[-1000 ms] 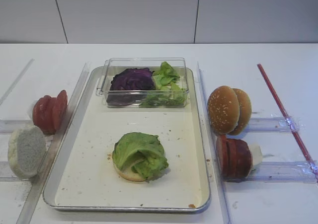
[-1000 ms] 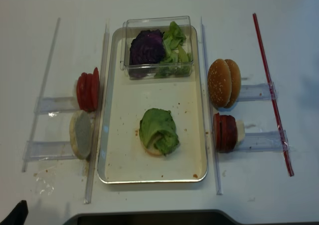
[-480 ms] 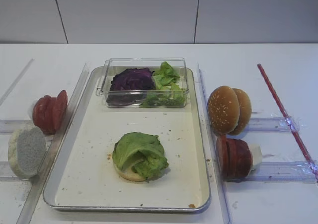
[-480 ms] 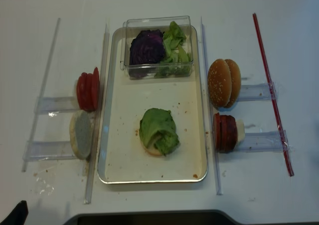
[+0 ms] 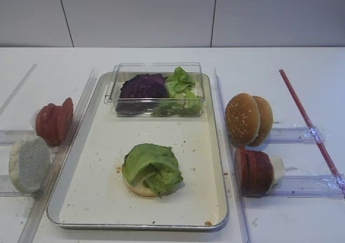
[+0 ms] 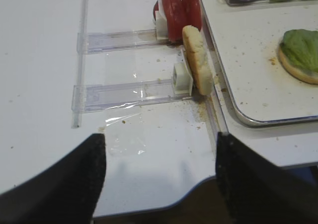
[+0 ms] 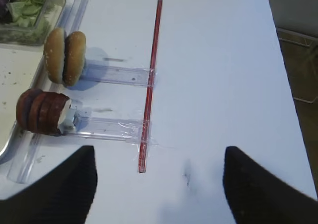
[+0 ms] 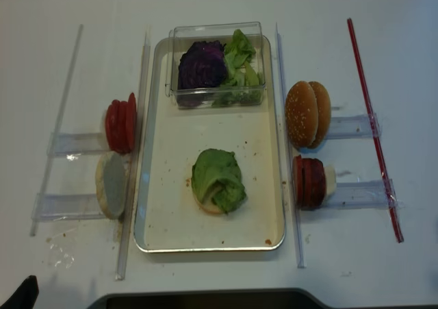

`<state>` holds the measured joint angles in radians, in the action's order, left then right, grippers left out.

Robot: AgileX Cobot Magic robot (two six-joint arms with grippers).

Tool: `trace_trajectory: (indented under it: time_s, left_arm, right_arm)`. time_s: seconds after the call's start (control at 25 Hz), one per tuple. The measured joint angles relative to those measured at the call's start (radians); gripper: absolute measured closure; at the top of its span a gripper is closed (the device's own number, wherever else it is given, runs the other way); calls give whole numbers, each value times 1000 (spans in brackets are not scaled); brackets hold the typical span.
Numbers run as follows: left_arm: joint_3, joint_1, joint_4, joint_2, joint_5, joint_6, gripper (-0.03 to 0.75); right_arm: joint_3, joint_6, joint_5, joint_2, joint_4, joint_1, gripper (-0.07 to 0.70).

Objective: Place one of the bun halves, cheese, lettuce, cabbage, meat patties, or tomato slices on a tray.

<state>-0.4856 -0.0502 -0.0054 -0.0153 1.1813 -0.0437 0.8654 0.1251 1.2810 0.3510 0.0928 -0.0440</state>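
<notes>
The metal tray point(image 5: 102, 197) holds a bun half topped with a green lettuce leaf point(image 5: 152, 167). Purple cabbage point(image 5: 142, 85) and more lettuce point(image 5: 180, 87) lie in a clear box at the tray's far end. Left of the tray stand tomato slices point(image 5: 54, 122) and a pale bun half point(image 5: 28, 164). To its right are sesame bun halves point(image 5: 248, 119) and meat patties point(image 5: 253, 171). No cheese shows. My right gripper point(image 7: 159, 184) hangs open over bare table, right of the patties point(image 7: 42, 118). The left gripper point(image 6: 159, 179) is open near the table's front edge, short of the pale bun point(image 6: 197, 60).
Clear plastic rails point(image 5: 296, 186) hold the food stacks on both sides of the tray. A red strip point(image 7: 151, 80) lies along the table at the right. The table's front edge point(image 6: 198, 194) runs just under the left gripper.
</notes>
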Motion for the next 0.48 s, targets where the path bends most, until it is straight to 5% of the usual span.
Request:
trace_trajectory:
  time_s: [0.48]
  left_arm:
    - [0,0,5,0,0,0,279]
  right_arm:
    - [-229,-33,-12,-242,-6,0,91]
